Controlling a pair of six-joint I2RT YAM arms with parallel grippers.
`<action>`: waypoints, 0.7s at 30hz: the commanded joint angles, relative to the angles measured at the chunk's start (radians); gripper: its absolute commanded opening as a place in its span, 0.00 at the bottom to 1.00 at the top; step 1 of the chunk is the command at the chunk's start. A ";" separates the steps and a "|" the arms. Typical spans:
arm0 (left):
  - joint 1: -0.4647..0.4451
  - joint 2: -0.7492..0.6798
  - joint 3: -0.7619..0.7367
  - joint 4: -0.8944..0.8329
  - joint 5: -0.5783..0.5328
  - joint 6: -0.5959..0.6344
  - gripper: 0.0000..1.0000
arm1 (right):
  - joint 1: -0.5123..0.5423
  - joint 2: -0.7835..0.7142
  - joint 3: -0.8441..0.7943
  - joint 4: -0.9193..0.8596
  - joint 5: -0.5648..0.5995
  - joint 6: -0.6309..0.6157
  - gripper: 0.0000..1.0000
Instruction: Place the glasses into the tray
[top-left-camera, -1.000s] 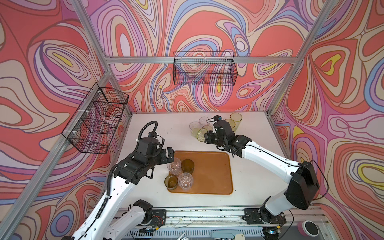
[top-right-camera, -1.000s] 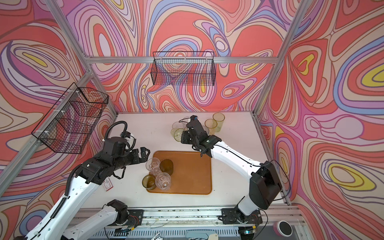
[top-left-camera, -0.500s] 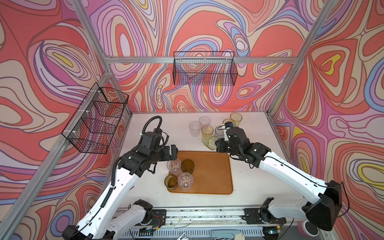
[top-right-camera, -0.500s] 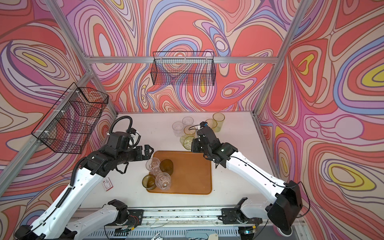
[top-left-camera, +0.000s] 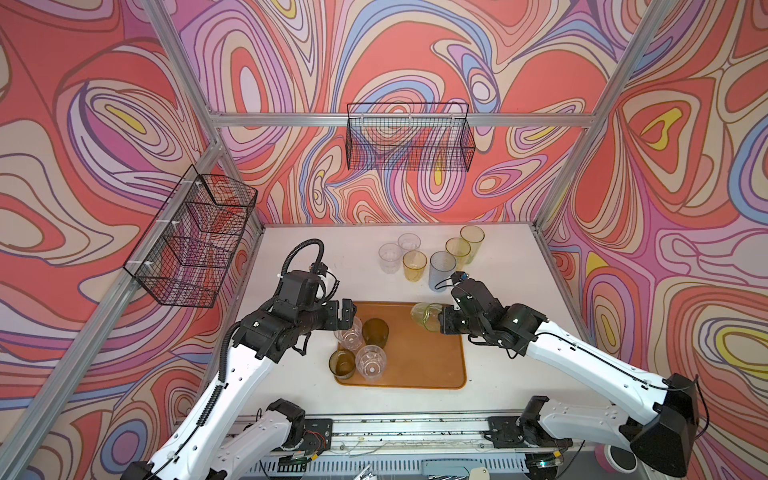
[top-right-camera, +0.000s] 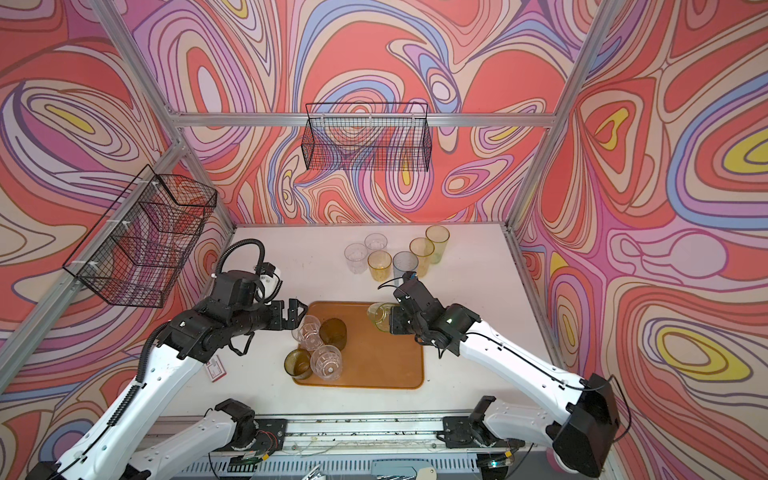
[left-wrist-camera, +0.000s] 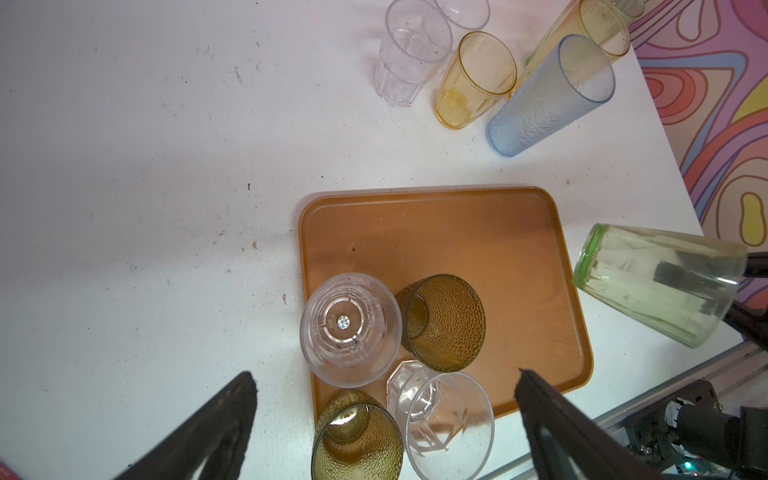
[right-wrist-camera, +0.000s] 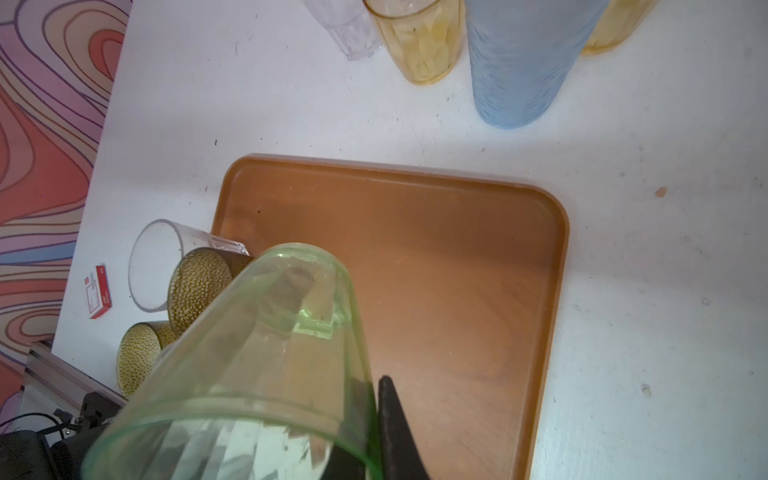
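Observation:
The orange-brown tray (top-left-camera: 419, 357) (top-right-camera: 382, 361) lies at the table's front centre. Several glasses stand on its left part, two clear (top-left-camera: 349, 334) (top-left-camera: 371, 363) and two olive (top-left-camera: 375, 331) (top-left-camera: 342, 363). My right gripper (top-left-camera: 440, 322) (right-wrist-camera: 372, 390) is shut on the rim of a pale green glass (top-left-camera: 424, 315) (right-wrist-camera: 266, 332), one finger inside it. It holds that glass tilted above the tray's far right corner. My left gripper (top-left-camera: 347, 313) (left-wrist-camera: 385, 374) hangs open over the tray's left edge, nothing between its fingers (left-wrist-camera: 224, 415). Several more glasses stand at the back, among them a pale blue one (top-left-camera: 441, 270) and a yellow one (top-left-camera: 414, 266).
Black wire baskets hang on the back wall (top-left-camera: 409, 141) and the left wall (top-left-camera: 191, 237). A small red and white card (top-right-camera: 216, 370) lies on the table left of the tray. An aluminium rail (top-left-camera: 407, 428) runs along the front edge.
My right arm has carried the green glass from the back cluster toward me to the tray's far right corner. My left gripper has drifted slightly right, still open.

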 joint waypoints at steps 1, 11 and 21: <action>0.005 -0.035 -0.032 0.021 0.025 0.040 1.00 | 0.027 -0.010 -0.020 -0.042 0.017 0.042 0.00; 0.004 -0.061 -0.107 0.070 0.053 0.049 1.00 | 0.130 0.064 -0.011 -0.099 0.062 0.108 0.00; 0.005 -0.059 -0.136 0.081 0.030 0.055 1.00 | 0.228 0.189 0.022 -0.099 0.091 0.179 0.00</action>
